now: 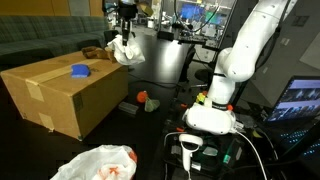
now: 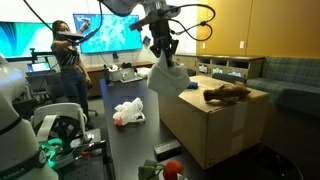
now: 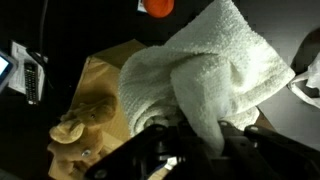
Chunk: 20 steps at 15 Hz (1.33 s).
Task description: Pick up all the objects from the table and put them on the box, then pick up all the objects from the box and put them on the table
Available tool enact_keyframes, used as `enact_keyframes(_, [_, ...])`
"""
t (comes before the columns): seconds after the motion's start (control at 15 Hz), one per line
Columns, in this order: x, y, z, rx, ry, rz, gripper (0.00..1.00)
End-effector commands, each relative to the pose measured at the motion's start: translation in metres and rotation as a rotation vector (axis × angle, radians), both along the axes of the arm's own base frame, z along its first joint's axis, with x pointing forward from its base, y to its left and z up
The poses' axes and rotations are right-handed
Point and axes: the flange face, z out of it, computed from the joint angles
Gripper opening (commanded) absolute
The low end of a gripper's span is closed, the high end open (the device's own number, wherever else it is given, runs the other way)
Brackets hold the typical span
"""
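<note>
Above one end of the cardboard box, a white towel hangs in the air from the gripper, whose fingers are pinched on the cloth's upper folds. The wrist view shows the towel bunched between them and draping down over the box top. It looks clear of the box, not yet resting on it. On the box lie a brown plush toy and, in an exterior view, a small blue object nearer the middle of the lid, so at least two items seem already delivered. On the dark table lie a crumpled white bag with orange markings and a small red-orange thing close to the foot of the box, with a dark object just beside it that is too small to identify. I judge the first half of the task well under way but unfinished: the towel needs setting down, the table items need collecting, and the whole return trip from box to table is not yet begun.
</note>
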Motion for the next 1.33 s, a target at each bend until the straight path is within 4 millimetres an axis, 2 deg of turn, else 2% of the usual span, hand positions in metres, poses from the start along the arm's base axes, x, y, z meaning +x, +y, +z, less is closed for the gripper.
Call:
enact_keyframes(0.0, [0.051, 0.033, 0.031, -0.054, -0.026, -0.036, 0.08])
enact_keyframes(0.2, [0.089, 0.06, 0.038, -0.031, -0.069, -0.029, 0.08])
enact_keyframes(0.27, [0.104, 0.069, 0.031, -0.015, -0.083, -0.038, 0.08])
enact_keyframes(0.4, [0.121, 0.081, 0.033, 0.028, -0.111, -0.038, 0.08])
enact_keyframes(0.6, [0.151, 0.099, 0.023, 0.072, -0.145, -0.049, 0.08])
enact_keyframes(0.8, [0.167, 0.121, 0.025, 0.105, -0.196, -0.075, 0.08])
enact_keyframes(1.07, [0.177, 0.154, 0.042, 0.144, -0.27, -0.1, 0.08])
enact_keyframes(1.27, [0.186, 0.181, 0.048, 0.162, -0.299, -0.093, 0.08])
